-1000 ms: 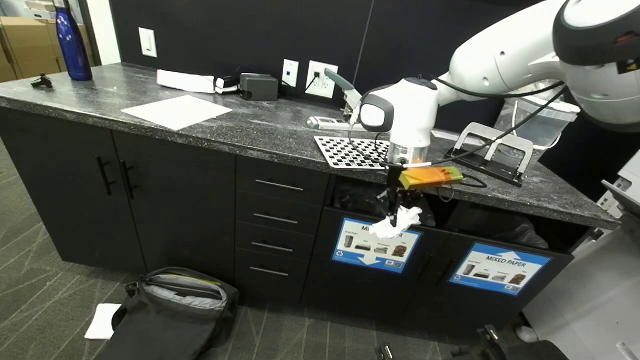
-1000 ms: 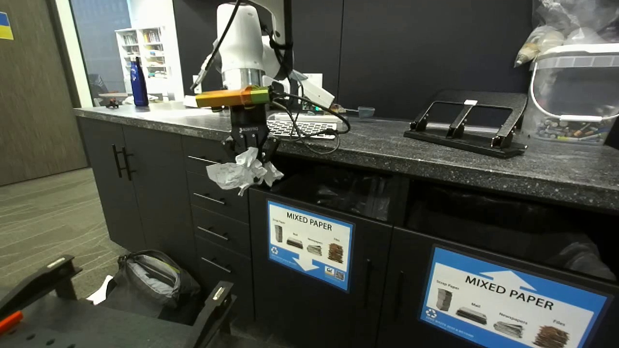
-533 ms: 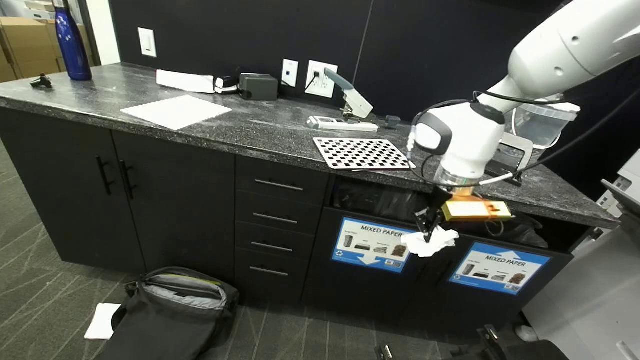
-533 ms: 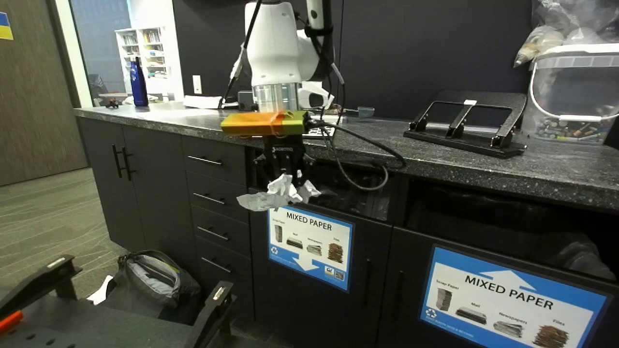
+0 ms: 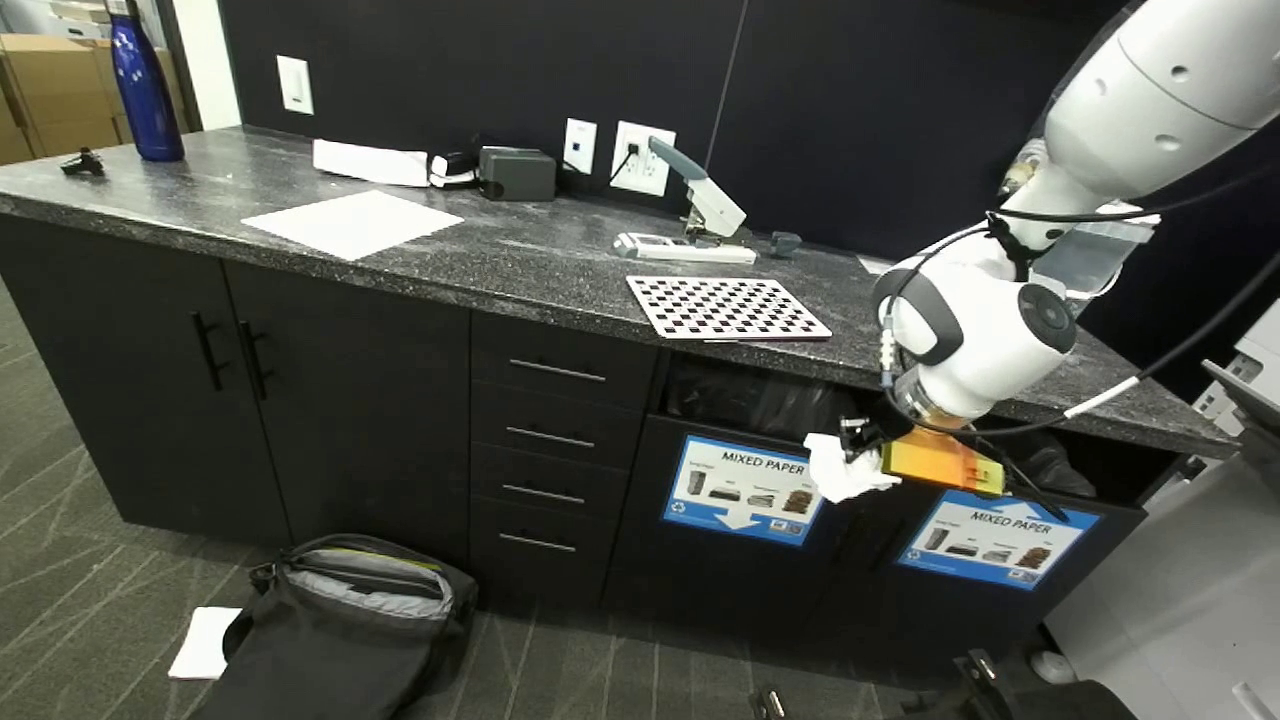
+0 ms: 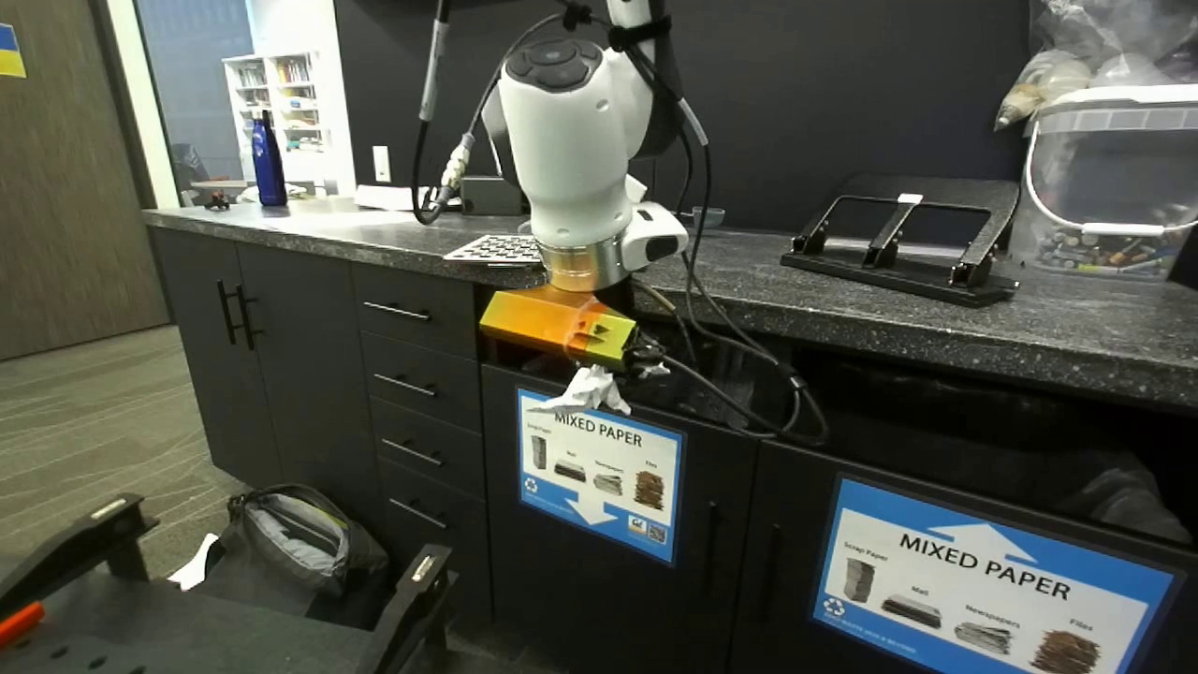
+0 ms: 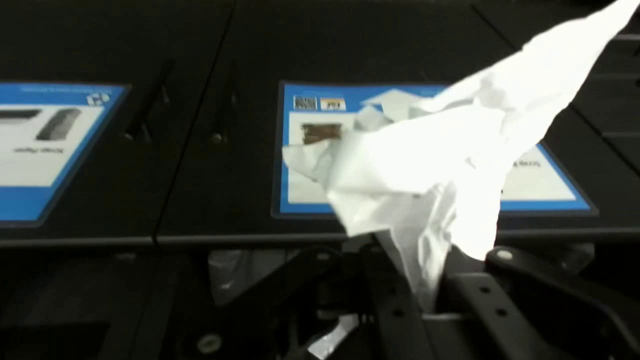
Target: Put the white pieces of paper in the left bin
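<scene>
A: ok so how's the arm (image 5: 1140,110) sitting?
B: Reaches down from the upper right in an exterior view, wrist (image 5: 985,330) bent, jaws tipped left there, below the edge of the tabletop (image 5: 560,265).
A: They holding anything?
B: Yep, pinched on a crumpled white paper (image 7: 425,175). It's out in front of the left bin (image 5: 715,572), blocking part of its label (image 6: 599,477) in both exterior views.
</scene>
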